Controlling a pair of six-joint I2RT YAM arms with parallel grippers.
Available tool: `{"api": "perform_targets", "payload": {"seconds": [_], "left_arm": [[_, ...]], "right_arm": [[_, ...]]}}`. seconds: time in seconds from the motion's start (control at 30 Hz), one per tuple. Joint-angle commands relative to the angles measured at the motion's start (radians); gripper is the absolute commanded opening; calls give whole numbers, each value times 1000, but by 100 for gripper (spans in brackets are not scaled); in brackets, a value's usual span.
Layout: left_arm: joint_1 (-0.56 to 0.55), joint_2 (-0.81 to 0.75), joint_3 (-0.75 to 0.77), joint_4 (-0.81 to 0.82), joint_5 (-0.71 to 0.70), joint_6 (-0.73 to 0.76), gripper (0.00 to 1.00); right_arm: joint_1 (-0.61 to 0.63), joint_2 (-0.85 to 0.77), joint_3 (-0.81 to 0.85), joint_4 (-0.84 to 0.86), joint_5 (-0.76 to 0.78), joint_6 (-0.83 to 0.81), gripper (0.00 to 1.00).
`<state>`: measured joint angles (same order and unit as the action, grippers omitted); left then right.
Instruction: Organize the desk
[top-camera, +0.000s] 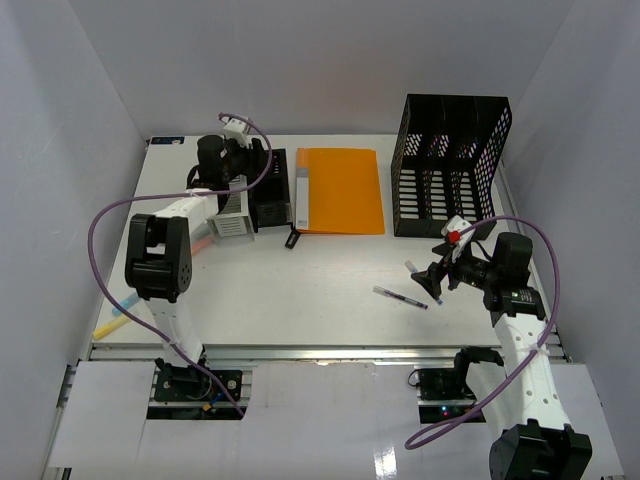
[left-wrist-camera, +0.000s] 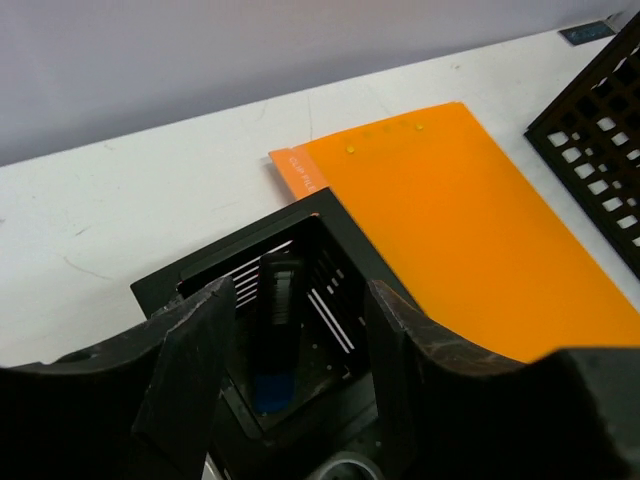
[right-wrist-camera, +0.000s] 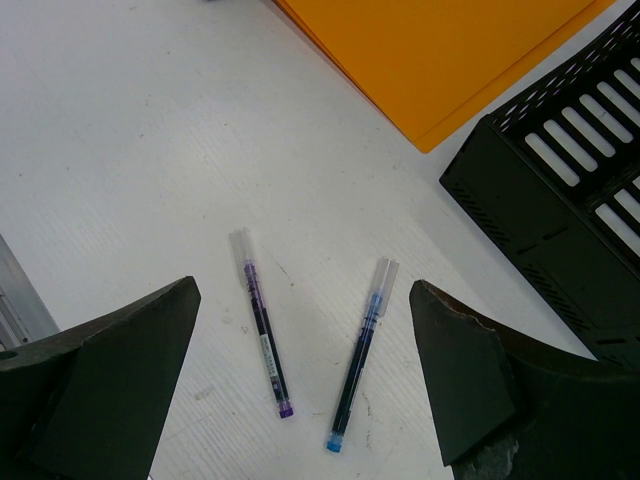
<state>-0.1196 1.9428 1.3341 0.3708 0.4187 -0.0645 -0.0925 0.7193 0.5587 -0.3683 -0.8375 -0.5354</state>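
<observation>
The desk (top-camera: 300, 290) is a white tabletop. At its back left my left gripper (top-camera: 255, 185) hangs open over a small black organiser box (left-wrist-camera: 230, 255). A black object with a blue end (left-wrist-camera: 275, 340) stands inside the box, below the fingers and apart from them. Over the right front my right gripper (top-camera: 432, 282) stands wide open with nothing in it. Under it lie a purple pen (right-wrist-camera: 262, 335) and a blue pen (right-wrist-camera: 360, 355), both flat on the desk between the fingers (right-wrist-camera: 130, 370).
An orange folder (top-camera: 340, 190) lies flat at the back centre. A tall black mesh file holder (top-camera: 450, 165) stands at the back right. A small black item (top-camera: 292, 239) lies near the folder's front corner. A yellow highlighter (top-camera: 110, 325) lies front left. A white box (top-camera: 232, 215) sits beside the organiser.
</observation>
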Motion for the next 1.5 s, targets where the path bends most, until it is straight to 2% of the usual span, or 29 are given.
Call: {"api": "perform_targets", "payload": {"seconds": [0.0,0.13,0.3,0.43,0.57,0.7,0.83,1.03,1.2,1.47], "left_arm": [[6,-179,-24,-1,-7,-10,65],[6,-288,-38,-98,-29,-86,68],[1,-400,-93,-350,66,-220,65],[-69,-536,-229,-526,76,-237,64],[-239,-668,-369,-631,-97,-188,66],[-381,-732,-467,-652,-284,-166,65],[-450,-678,-490,-643,-453,-116,65],[-521,-554,-520,-466,-643,-51,67],[-525,-448,-504,-390,-701,-1,68],[-525,-266,-386,-387,-720,47,67]], "right_arm": [[-6,-11,9,-1,-10,-12,92],[-6,-12,9,-1,-11,-12,92],[-6,-18,10,-1,-15,-12,92],[-6,-21,10,-3,-25,-12,92],[-6,-24,10,-4,-34,-14,92],[-6,-27,12,-6,-39,-14,92],[-6,-29,9,-8,-37,-14,92],[-6,-33,8,-8,-33,-15,92],[-6,-32,8,-6,-37,-17,92],[-6,-33,9,-8,-37,-18,92]]}}
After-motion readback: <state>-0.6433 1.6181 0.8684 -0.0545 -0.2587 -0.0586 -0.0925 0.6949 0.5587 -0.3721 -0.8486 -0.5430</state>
